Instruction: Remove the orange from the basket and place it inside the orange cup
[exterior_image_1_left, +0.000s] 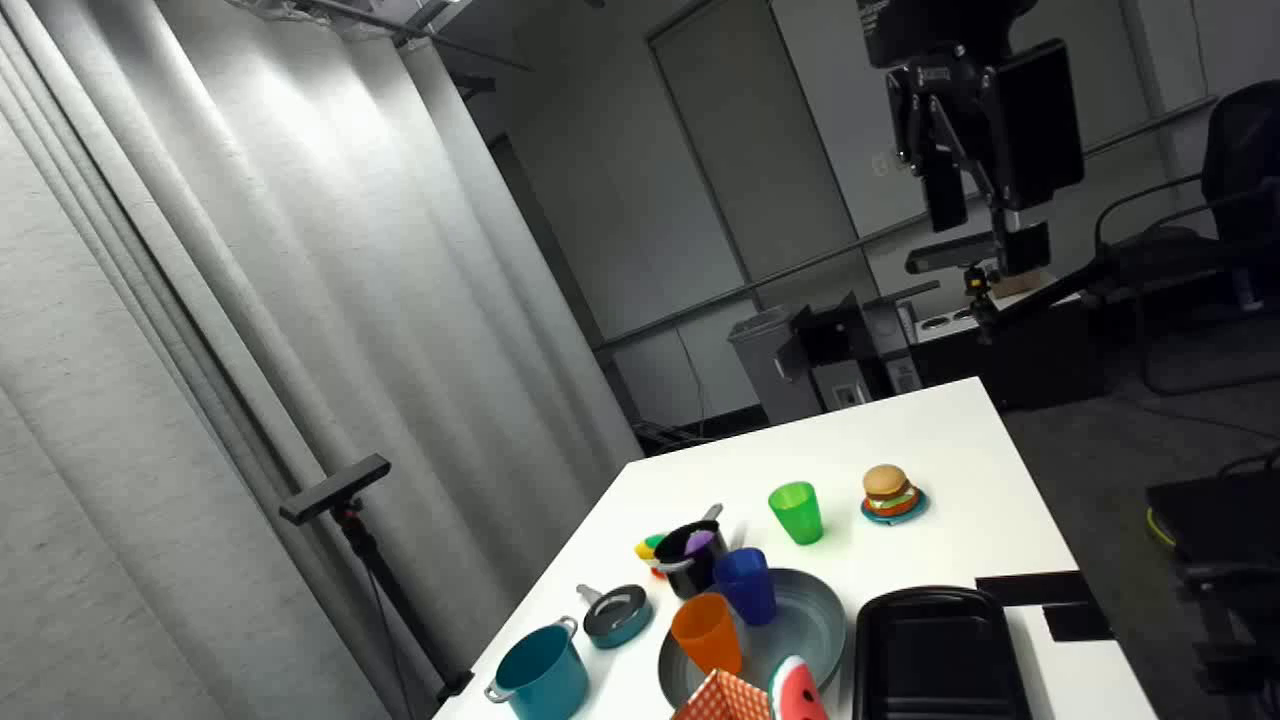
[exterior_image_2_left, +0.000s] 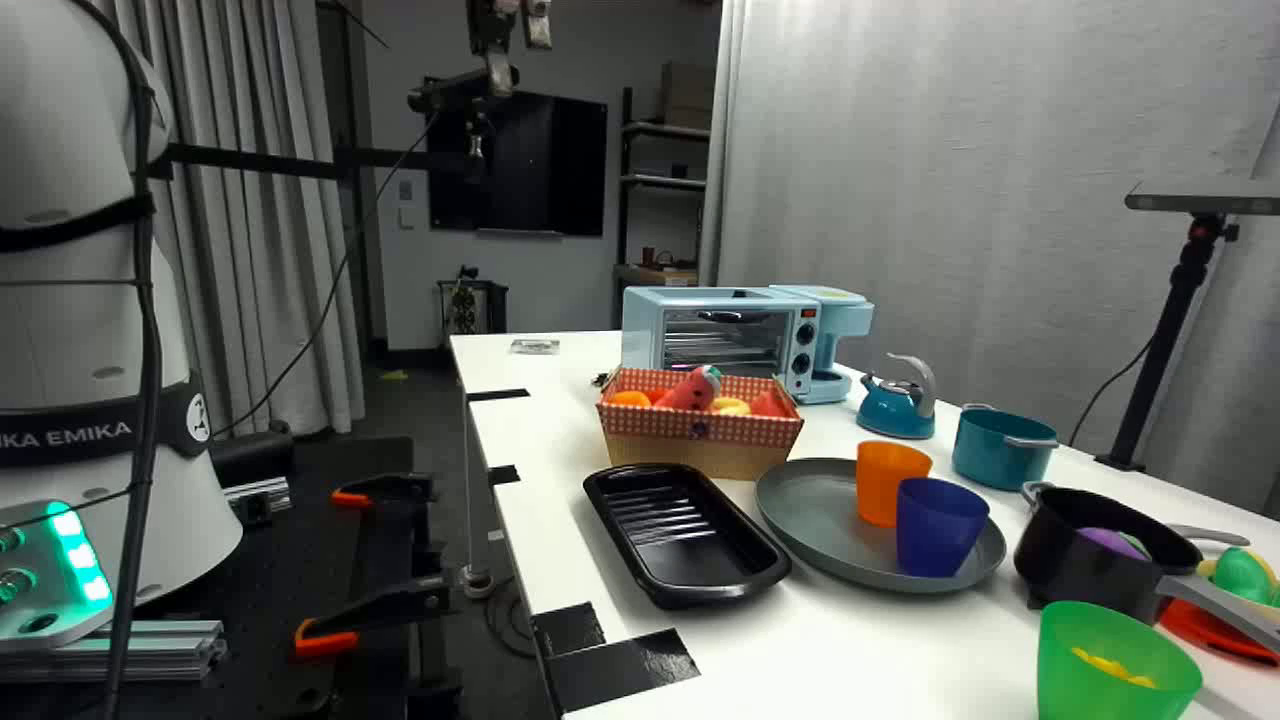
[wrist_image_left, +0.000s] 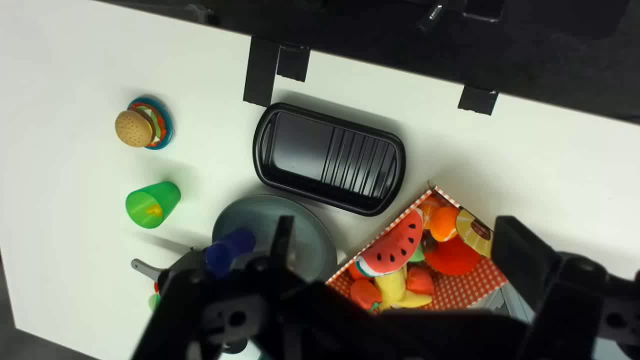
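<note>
Orange (wrist_image_left: 444, 223) in the checked basket (wrist_image_left: 467, 287), below the gripper (wrist_image_left: 396, 232), whose jaws stand wide apart; one watermelon slice (wrist_image_left: 392, 247) just beside it. Three cups: orange cup (exterior_image_2_left: 885, 485) and blue cup (exterior_image_2_left: 940, 530) on one plate (exterior_image_2_left: 815, 515), green cup (wrist_image_left: 164, 199), holding yellow bits (wrist_image_left: 155, 210), apart. One black tray (wrist_image_left: 302, 145) near the basket; one burger (wrist_image_left: 135, 127) farther off.

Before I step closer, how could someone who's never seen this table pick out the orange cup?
On the white table, find the round grey plate beside the black tray. On it, the orange cup stands nearer the checked basket than the blue cup does. Of the cups in view, only this one is orange.
</note>
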